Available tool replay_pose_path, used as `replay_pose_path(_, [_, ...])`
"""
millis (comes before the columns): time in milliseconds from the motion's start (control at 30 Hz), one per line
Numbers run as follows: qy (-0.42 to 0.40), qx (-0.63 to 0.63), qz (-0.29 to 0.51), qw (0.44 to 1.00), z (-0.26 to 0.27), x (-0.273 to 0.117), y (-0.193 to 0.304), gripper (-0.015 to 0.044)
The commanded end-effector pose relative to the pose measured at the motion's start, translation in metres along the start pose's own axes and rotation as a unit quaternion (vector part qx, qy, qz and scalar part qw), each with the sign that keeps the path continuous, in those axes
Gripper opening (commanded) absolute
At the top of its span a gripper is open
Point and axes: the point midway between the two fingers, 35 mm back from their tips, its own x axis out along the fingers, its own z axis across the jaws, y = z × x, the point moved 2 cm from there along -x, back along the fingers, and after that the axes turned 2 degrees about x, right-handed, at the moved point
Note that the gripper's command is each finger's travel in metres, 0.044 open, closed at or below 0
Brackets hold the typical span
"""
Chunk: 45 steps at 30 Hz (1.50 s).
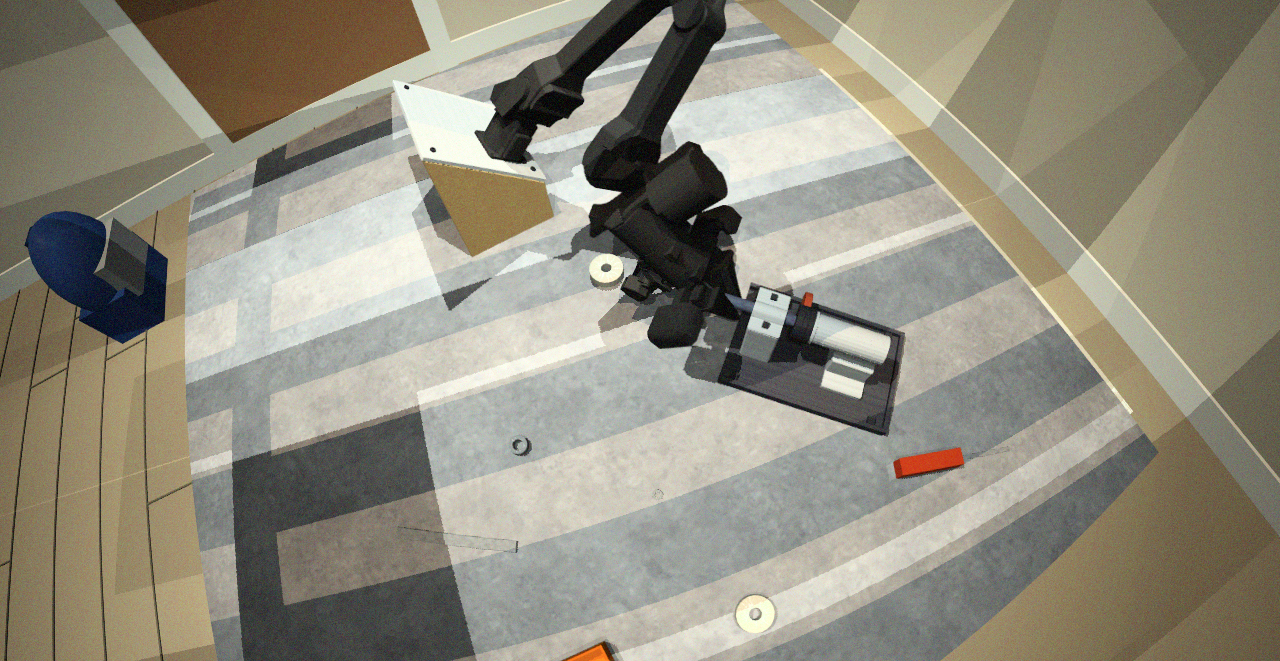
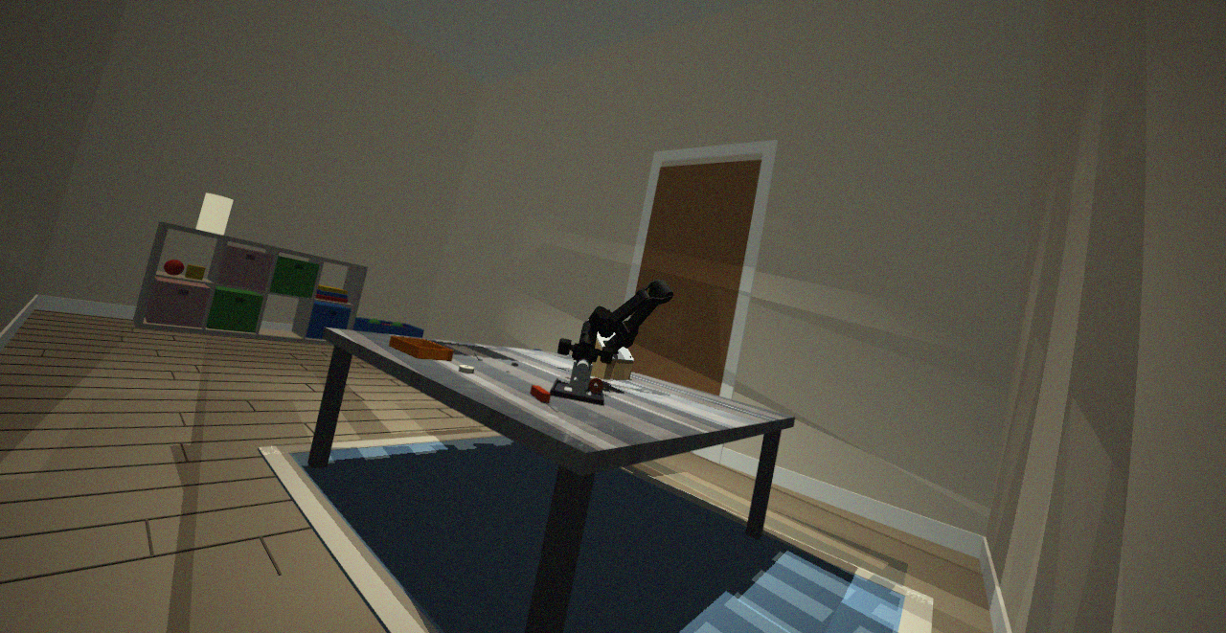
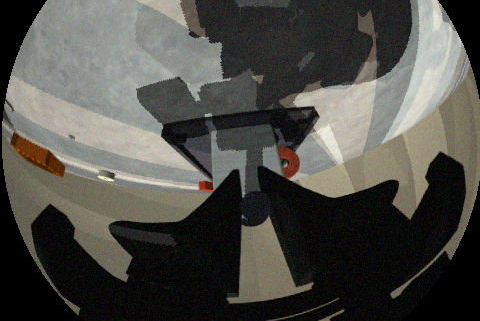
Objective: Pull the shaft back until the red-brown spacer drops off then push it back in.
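My gripper (image 1: pixel 726 300) (image 3: pixel 248 173) is shut on the blue-grey shaft (image 1: pixel 741 302) (image 3: pixel 255 209), whose round end faces the wrist camera. The shaft enters the pale upright block (image 1: pixel 763 335) (image 2: pixel 580 376) (image 3: pixel 223 153) on the dark base (image 1: pixel 805 408) (image 2: pixel 577 395). Past this block are dark collars (image 1: pixel 802 324) and a white cylinder (image 1: pixel 850 339). The red-brown spacer (image 1: pixel 807 300) (image 2: pixel 600 385) (image 3: pixel 292 163) shows on the far side of the collars, off to the side of the shaft line. No shaft shows in its hole; what it rests on is hidden.
A red bar (image 1: pixel 929 463) (image 2: pixel 539 394) lies near the base. Cream rings (image 1: pixel 597 273) (image 1: pixel 742 614) lie by the arm and near the front. A small grey ring (image 1: pixel 513 448) lies left. A white-topped wedge (image 1: pixel 487 209) stands beside the arm. An orange tray (image 2: pixel 420 350) (image 3: pixel 36 155) is farther off.
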Motion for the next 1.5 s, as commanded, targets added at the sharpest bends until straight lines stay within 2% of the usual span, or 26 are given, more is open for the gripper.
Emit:
replay_pose_path(0, [0.000, 0.000, 0.002, 1.000, -0.0004, 0.0014, 0.0031, 0.0000])
replay_pose_path(1333, [0.000, 0.000, 0.002, 1.000, -0.0008, 0.0082, 0.0099, 0.0000])
replay_pose_path(1467, [0.000, 0.001, 0.000, 1.000, -0.0002, 0.0060, 0.0065, 0.0105])
